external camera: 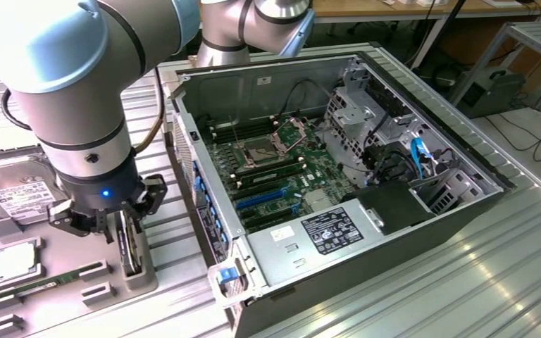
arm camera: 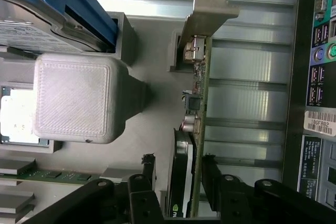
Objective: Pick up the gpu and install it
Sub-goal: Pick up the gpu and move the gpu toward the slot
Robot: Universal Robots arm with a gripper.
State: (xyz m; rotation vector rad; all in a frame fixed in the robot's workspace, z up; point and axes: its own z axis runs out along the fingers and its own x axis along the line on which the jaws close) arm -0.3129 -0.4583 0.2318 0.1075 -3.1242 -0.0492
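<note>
We find the gpu [external camera: 132,248] standing on edge in its grey holder [external camera: 146,280], at the lower left of the exterior view, just beside the open computer case [external camera: 458,176]. The gripper [external camera: 120,227] sits directly above it, with its fingers [arm camera: 149,177] straddling the card's broad faces. The jaws are released: a gap shows on one side, so nothing is grasped. The card's long axis runs from the fingers toward its metal bracket [arm camera: 210,9], crosswise to the closing direction.
</note>
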